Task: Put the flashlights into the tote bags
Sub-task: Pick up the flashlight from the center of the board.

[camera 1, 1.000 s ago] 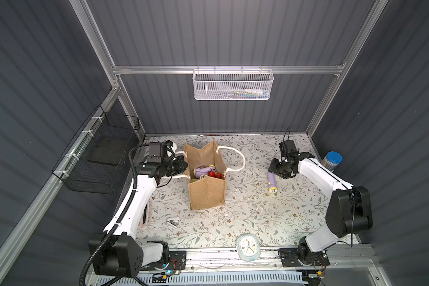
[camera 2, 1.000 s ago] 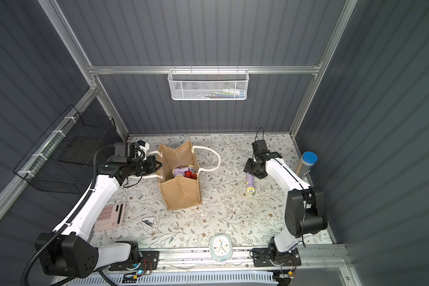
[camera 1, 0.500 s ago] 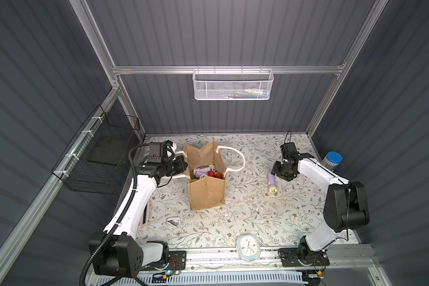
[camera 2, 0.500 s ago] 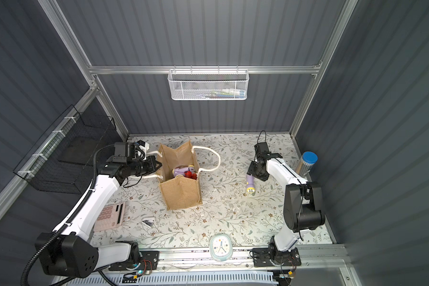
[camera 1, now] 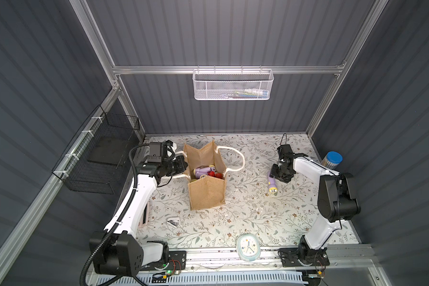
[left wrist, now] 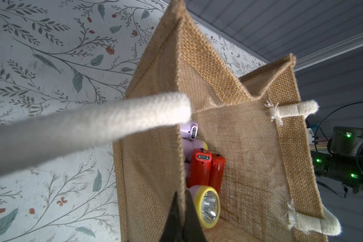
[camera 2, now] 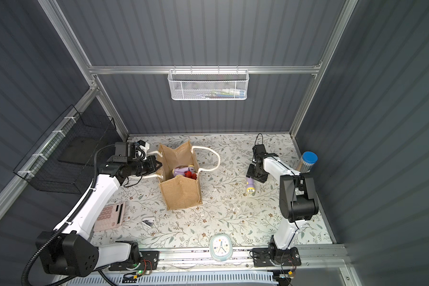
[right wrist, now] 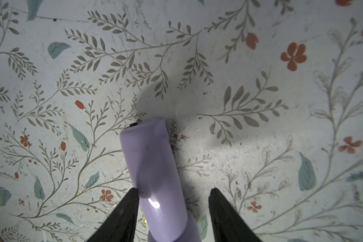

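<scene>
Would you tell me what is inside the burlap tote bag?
Inside the burlap tote bag lie lavender flashlights with yellow heads and two red flashlights; anything beneath them is hidden.

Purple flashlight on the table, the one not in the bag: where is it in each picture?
Top view: purple flashlight lies right of middle.
Top view: purple flashlight again right of middle.
Left wrist: not in it; other flashlights sit inside the tote bag.
Right wrist: purple flashlight close up, between the fingers of the right gripper.
Shared landmark: the floral tabletop.
</scene>
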`<action>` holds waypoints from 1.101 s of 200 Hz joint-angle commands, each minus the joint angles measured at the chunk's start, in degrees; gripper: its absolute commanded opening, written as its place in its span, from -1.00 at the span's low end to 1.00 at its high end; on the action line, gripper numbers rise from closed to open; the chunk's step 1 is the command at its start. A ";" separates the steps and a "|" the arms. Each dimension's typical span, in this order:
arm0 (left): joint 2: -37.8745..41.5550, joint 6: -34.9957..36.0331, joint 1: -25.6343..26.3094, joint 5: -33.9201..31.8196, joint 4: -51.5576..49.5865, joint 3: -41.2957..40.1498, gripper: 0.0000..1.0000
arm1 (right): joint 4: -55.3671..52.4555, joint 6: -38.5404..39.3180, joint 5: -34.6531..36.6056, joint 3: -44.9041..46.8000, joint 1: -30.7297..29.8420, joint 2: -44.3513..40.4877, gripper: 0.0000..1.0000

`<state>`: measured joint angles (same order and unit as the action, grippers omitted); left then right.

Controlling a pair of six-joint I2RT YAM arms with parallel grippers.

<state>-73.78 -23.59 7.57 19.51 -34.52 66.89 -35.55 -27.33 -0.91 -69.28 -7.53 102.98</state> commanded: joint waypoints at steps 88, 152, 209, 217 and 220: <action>-1.28 -0.58 0.16 -2.33 0.75 0.57 -1.00 | 0.48 3.77 -0.28 -4.89 0.01 8.03 0.10; -2.00 -0.66 0.16 -2.99 0.25 1.10 -1.00 | 1.29 2.97 0.43 -6.36 -0.03 9.70 0.09; -2.07 -0.92 0.16 -2.60 0.33 1.44 -1.00 | 1.60 2.06 0.86 -4.84 -0.12 8.76 -0.05; -1.99 -0.93 0.16 -2.58 0.33 1.40 -1.00 | 1.63 1.98 0.95 -4.59 -0.20 8.56 -0.06; -1.98 -0.93 0.16 -2.56 0.33 1.32 -1.00 | 1.63 1.91 1.03 -4.51 -0.20 8.56 -0.07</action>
<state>-75.24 -23.86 7.57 17.76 -34.26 66.92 -33.80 -24.67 -1.06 -74.59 -7.55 111.87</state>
